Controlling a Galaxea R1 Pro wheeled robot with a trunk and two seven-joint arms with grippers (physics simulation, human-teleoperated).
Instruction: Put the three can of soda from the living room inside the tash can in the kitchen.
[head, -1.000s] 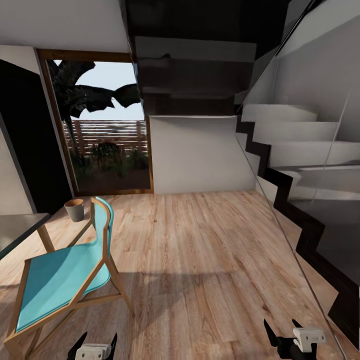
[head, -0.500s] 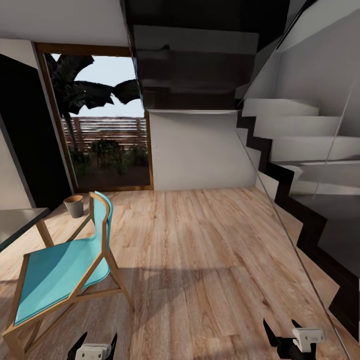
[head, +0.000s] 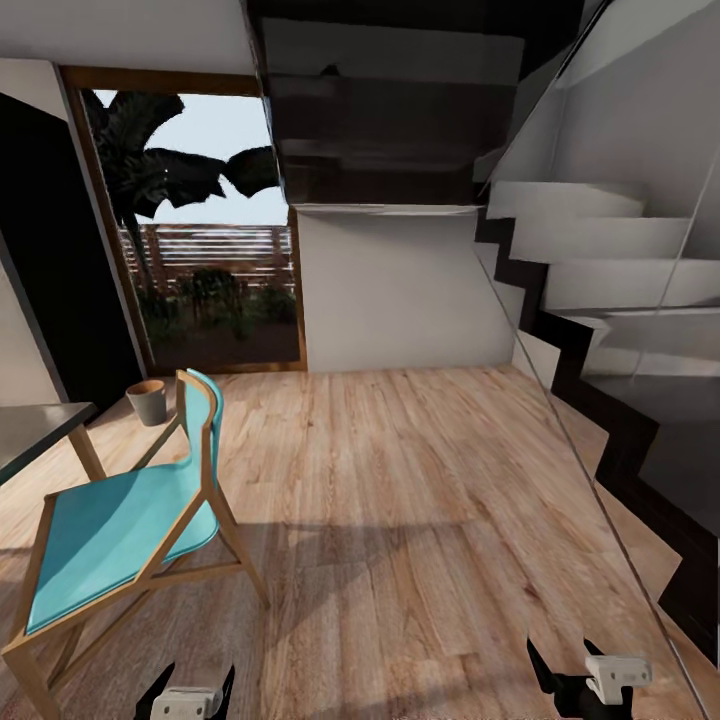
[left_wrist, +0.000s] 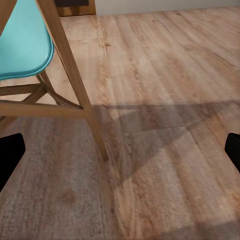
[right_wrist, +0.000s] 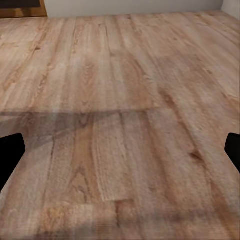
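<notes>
The chair (head: 125, 530) and table (head: 35, 435) run off the picture's edge.

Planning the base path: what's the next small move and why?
Probably keep the base in place and the head tipping down toward the open wood floor, right of the turquoise chair and left of the staircase. Both grippers, left and right, are open and empty.

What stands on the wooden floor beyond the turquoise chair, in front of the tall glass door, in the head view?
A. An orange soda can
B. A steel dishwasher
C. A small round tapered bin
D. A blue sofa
C: a small round tapered bin, brown inside, stands on the wooden floor past the turquoise chair, before the glass door.
</notes>
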